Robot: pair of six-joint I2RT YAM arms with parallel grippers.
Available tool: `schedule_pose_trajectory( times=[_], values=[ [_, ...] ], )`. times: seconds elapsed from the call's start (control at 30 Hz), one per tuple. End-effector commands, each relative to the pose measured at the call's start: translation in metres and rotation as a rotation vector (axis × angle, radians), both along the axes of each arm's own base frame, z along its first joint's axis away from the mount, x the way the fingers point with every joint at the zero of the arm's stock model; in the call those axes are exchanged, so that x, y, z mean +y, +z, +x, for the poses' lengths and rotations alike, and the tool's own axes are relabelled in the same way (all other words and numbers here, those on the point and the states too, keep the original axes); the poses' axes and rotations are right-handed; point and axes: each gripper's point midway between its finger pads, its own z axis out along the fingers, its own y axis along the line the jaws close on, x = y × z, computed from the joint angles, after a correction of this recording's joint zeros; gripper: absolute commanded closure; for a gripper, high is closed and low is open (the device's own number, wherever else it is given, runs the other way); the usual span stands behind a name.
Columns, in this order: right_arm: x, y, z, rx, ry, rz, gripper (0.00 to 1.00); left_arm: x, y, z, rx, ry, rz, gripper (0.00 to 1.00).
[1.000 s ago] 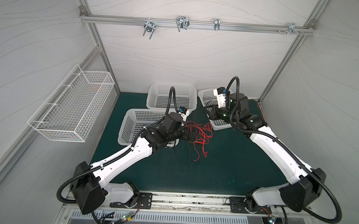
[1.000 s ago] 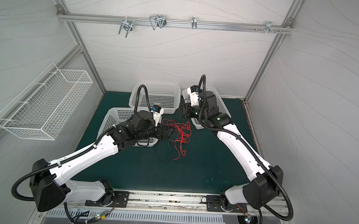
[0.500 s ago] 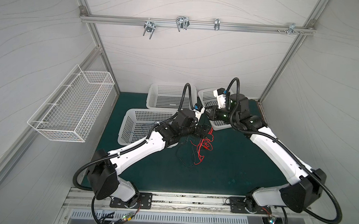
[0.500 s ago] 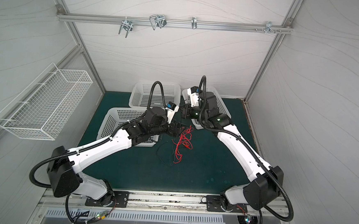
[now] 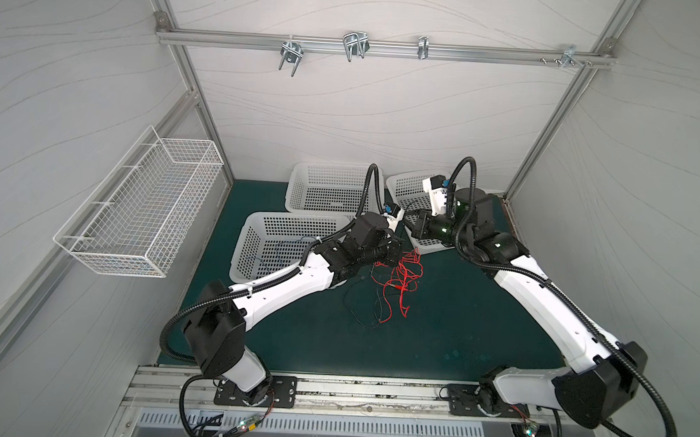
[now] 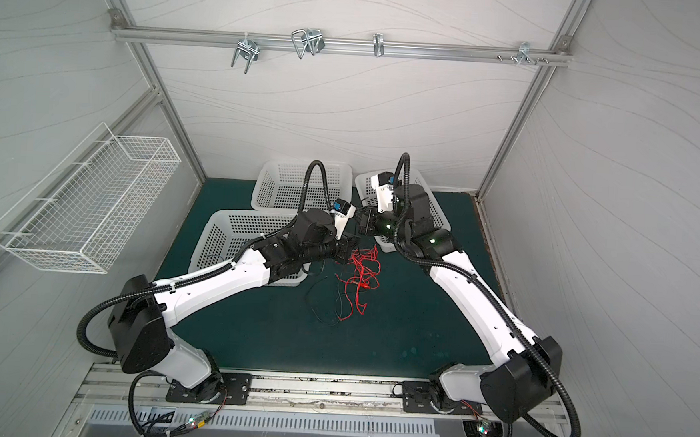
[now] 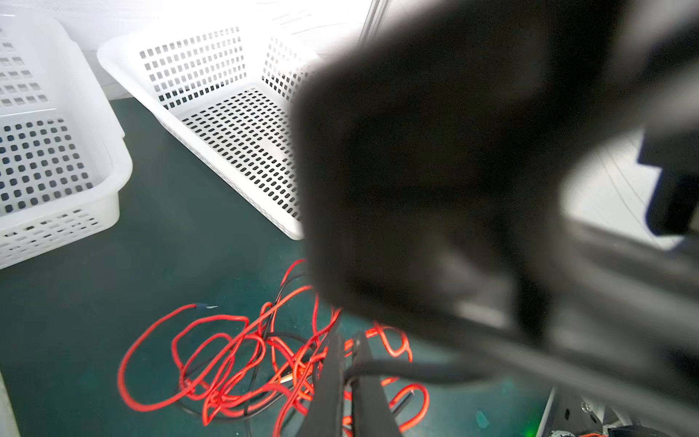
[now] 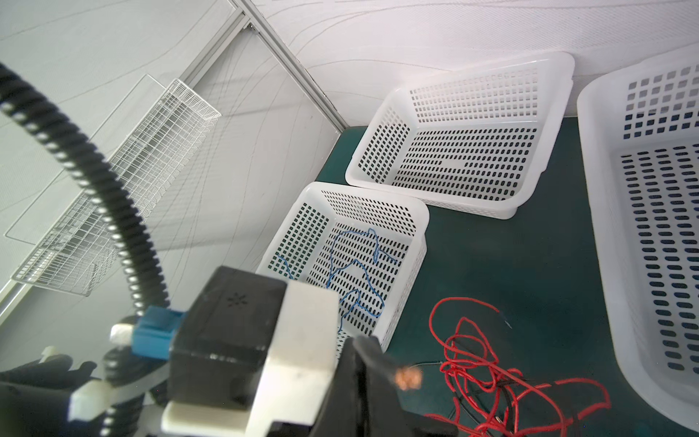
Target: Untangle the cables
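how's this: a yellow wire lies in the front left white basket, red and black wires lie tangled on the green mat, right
No: the wire in the front left white basket is blue, not yellow, as the right wrist view shows. The rest is right.

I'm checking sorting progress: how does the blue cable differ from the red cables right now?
The blue cable lies inside a white basket; the red cables lie on the green mat. The blue cable is alone, in loose bends; the red cables are bunched in a tangle with black wires. Both are thin, flexible wires.
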Motion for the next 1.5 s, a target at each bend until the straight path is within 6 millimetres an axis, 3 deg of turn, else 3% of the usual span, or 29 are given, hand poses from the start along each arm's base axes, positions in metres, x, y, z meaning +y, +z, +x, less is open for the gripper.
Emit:
schedule_pose_trajectory(
  times=[0.0, 0.07, 0.2, 0.3, 0.53, 0.67, 0.8, 1.13, 1.27, 1.47],
  values=[
    [-0.006, 0.01, -0.004, -0.025, -0.011, 0.025, 1.0, -0.009, 0.036, 0.01, -0.07, 0.019, -0.081, 1.0],
    [-0.01, 0.005, -0.003, -0.017, -0.026, 0.015, 1.0, -0.007, 0.036, 0.012, -0.071, 0.034, -0.078, 1.0],
    [-0.025, -0.014, -0.003, 0.003, -0.094, -0.042, 0.65, -0.003, 0.037, 0.018, -0.068, 0.081, -0.062, 1.0],
    [-0.043, -0.029, -0.008, 0.013, -0.151, -0.091, 0.45, -0.004, 0.041, 0.019, -0.065, 0.08, -0.067, 1.0],
    [-0.08, -0.056, -0.029, 0.036, -0.24, -0.131, 0.35, -0.005, 0.039, 0.018, -0.046, 0.08, -0.064, 1.0],
    [-0.09, -0.086, -0.034, 0.096, -0.267, -0.156, 0.32, -0.008, 0.04, 0.015, -0.034, 0.058, -0.072, 1.0],
    [-0.085, -0.112, -0.029, 0.15, -0.258, -0.17, 0.32, -0.01, 0.042, 0.013, -0.028, 0.043, -0.084, 1.0],
    [-0.053, -0.15, -0.002, 0.227, -0.182, -0.143, 0.35, -0.014, 0.056, 0.007, -0.024, 0.007, -0.112, 1.0],
    [-0.044, -0.163, 0.0, 0.271, -0.158, -0.133, 0.51, -0.011, 0.063, 0.008, -0.036, 0.015, -0.103, 1.0],
    [-0.047, -0.175, -0.004, 0.287, -0.168, -0.14, 0.87, -0.005, 0.073, 0.012, -0.061, 0.046, -0.076, 1.0]
  ],
)
